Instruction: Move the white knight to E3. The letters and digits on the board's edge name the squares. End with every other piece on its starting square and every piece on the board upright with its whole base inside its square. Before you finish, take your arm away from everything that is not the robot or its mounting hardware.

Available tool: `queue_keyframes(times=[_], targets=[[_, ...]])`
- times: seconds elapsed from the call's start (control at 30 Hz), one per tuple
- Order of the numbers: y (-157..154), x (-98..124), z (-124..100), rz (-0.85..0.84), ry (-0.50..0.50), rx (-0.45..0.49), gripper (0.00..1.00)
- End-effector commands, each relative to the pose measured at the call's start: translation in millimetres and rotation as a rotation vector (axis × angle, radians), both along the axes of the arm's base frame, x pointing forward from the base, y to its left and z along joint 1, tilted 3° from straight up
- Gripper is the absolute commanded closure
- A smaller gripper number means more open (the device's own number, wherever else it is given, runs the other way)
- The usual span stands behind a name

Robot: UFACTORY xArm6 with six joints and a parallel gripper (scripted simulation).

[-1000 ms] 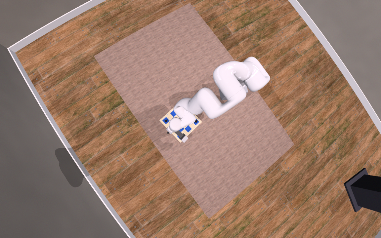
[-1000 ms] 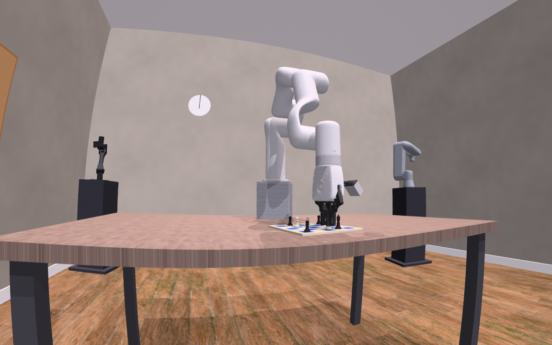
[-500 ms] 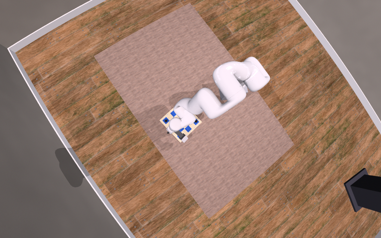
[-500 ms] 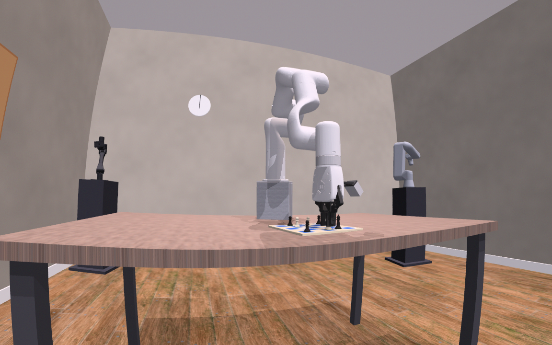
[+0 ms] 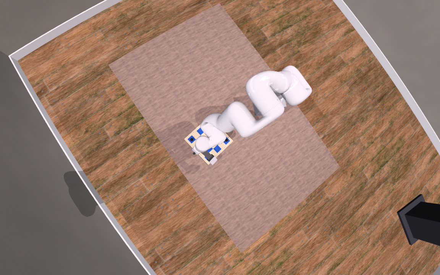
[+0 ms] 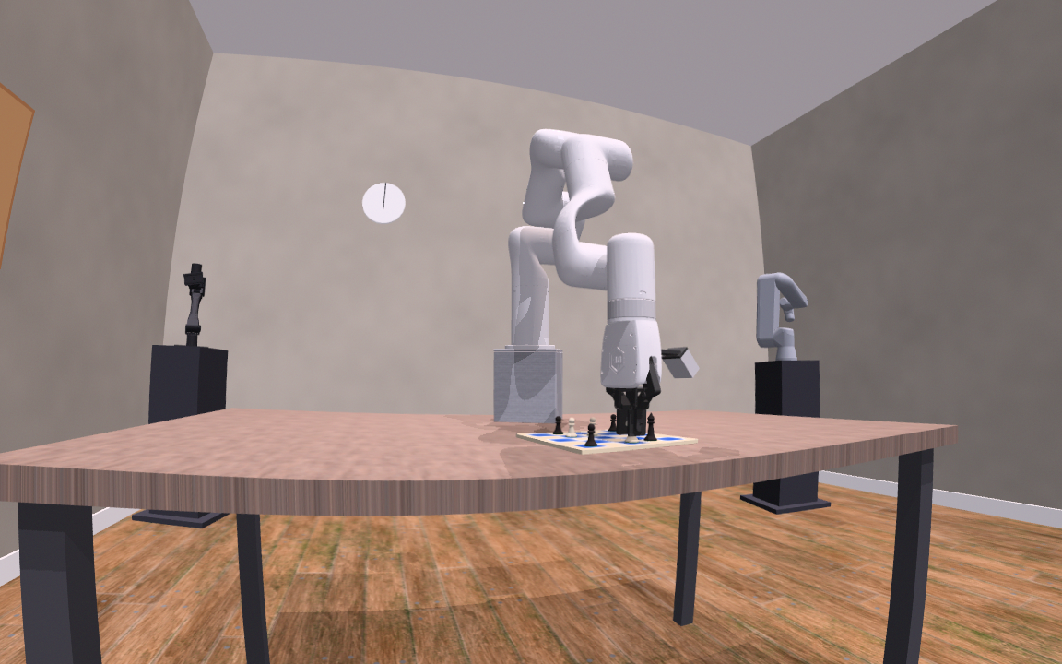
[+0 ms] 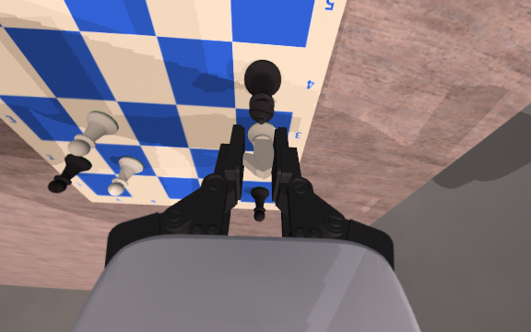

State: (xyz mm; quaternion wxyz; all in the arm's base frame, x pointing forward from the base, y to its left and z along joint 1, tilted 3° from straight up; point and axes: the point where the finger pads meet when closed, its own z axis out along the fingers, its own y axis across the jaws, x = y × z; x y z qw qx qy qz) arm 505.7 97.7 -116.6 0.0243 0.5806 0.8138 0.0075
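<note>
White knight (image 7: 258, 154), pale cream with a round base, sat pinched between the black fingers of the end effector (image 7: 257, 138), over the blue square beside the digit 3 on the board (image 7: 132, 83). A small black pawn (image 7: 259, 203) stood nearer, a larger black piece (image 7: 262, 88) just beyond. Bare surface (image 7: 408, 69) bordered the board's nearby edge.

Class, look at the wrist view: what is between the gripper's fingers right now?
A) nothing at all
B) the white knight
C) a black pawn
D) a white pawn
B: the gripper is shut on the white knight, whose pale body fills the gap between the black fingers, while a larger black piece stands free just beyond it on the board.
</note>
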Motion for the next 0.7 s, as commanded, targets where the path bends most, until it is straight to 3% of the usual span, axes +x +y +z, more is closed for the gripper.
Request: queue_keyframes(times=[0.0, 0.43, 0.47, 0.53, 0.57, 0.63, 0.67], targets=[[0.4, 1.7, 1.6, 0.000, -0.004, 0.001, 1.00], [0.4, 1.7, 1.6, 0.000, -0.004, 0.001, 1.00], [0.4, 1.7, 1.6, 0.000, -0.004, 0.001, 0.92], [0.4, 1.7, 1.6, 0.000, -0.004, 0.001, 0.92], [0.4, 1.7, 1.6, 0.000, -0.004, 0.001, 0.84], [0.4, 1.7, 1.6, 0.000, -0.004, 0.001, 0.84], [0.4, 1.7, 1.6, 0.000, -0.004, 0.001, 0.76]])
